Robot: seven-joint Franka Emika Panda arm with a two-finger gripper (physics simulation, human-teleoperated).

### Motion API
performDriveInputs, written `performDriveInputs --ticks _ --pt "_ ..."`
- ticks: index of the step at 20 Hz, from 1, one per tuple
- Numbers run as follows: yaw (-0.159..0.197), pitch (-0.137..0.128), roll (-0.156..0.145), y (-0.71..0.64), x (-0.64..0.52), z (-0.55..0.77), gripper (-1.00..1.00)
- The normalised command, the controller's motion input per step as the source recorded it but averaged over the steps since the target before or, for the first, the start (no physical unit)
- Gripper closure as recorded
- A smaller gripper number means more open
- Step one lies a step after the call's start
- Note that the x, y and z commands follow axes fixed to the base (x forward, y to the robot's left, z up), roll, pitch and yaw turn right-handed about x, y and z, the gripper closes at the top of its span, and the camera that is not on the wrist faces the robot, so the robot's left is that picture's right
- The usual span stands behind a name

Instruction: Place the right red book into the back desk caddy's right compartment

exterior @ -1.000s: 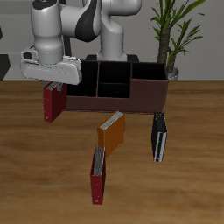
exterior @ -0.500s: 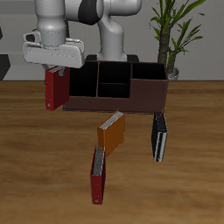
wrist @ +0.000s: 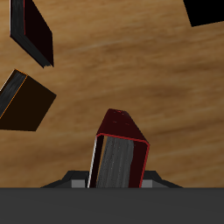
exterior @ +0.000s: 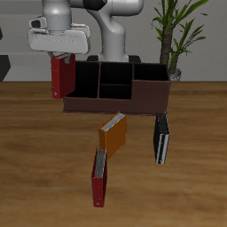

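We've got the red book [exterior: 62,78] pinched in our closed gripper [exterior: 60,55], upper left of frame; its lower edge could snag the back desk caddy [exterior: 133,97] wall.

On my table [exterior: 35,151] an orange book [exterior: 113,135] stands to the left of a black book [exterior: 161,138]; another red book [exterior: 99,177] sits nearer the front edge, a plant [exterior: 176,31] at the back
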Motion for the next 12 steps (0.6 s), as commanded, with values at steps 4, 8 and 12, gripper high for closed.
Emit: performDriveInputs --ticks 4,8,12 --pt "0.011 -0.023 0.019 0.12 -0.32 0.23 1.00" --pt "0.002 -0.010 0.003 0.08 -0.29 0.16 1.00" --pt "0.006 0.007 -0.001 0.11 -0.26 0.06 1.00"
